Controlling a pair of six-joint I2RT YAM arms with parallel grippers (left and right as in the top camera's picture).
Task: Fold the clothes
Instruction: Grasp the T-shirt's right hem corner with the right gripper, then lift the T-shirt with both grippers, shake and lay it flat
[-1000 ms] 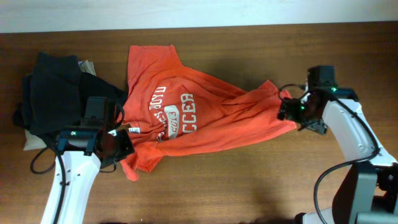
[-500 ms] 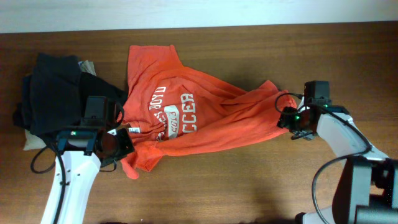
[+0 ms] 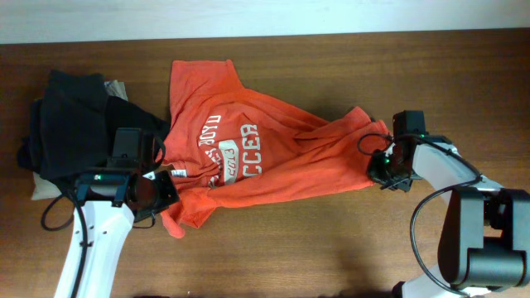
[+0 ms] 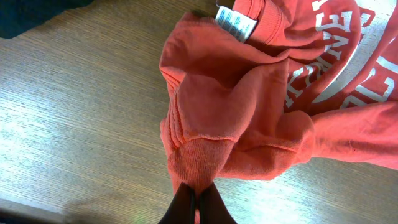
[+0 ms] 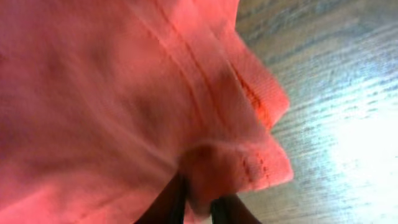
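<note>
One T-shirt (image 3: 248,157); left tool (image 4: 194,198), right tool (image 5: 199,202) pinch ends

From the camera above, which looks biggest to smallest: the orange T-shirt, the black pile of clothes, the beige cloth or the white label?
1. orange T-shirt
2. black pile of clothes
3. beige cloth, mostly hidden under the black pile; only its showing bits counted
4. white label

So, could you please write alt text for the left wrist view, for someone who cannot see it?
The left tool pinches a ribbed edge of the crumpled red-orange T-shirt on the wooden table. A white label shows at the top, white lettering at the right.
</note>
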